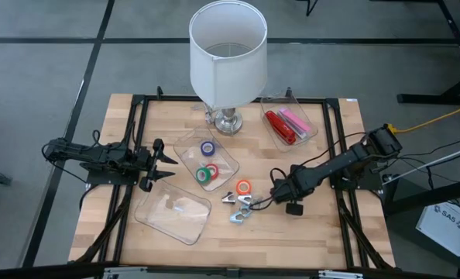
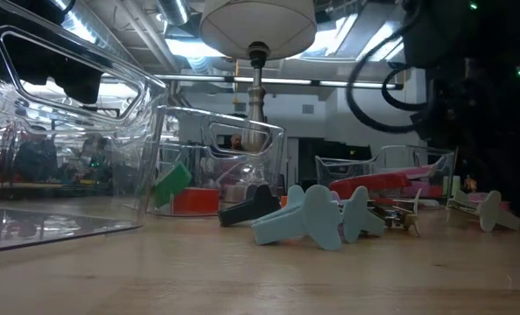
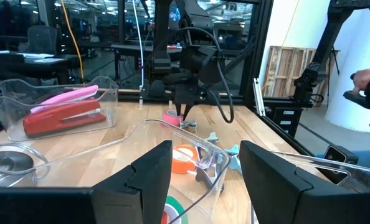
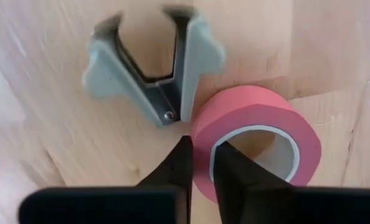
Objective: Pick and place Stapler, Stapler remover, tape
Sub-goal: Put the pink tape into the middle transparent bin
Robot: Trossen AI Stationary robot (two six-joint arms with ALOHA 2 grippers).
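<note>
An orange roll of tape [image 4: 256,140] lies flat on the counter at frame centre, just beside pale grey-blue staple removers [image 1: 241,208] clustered below it. Purple, green and red rolls [image 1: 207,164] sit in a clear tray left of centre. The red stapler [image 1: 279,126] and a pink one [image 1: 295,120] lie in the upper-right tray.

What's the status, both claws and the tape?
Right claw shut on pink tape wall, on the table. Left claw open, waiting by the trays. Staple remover touching the tape.
</note>
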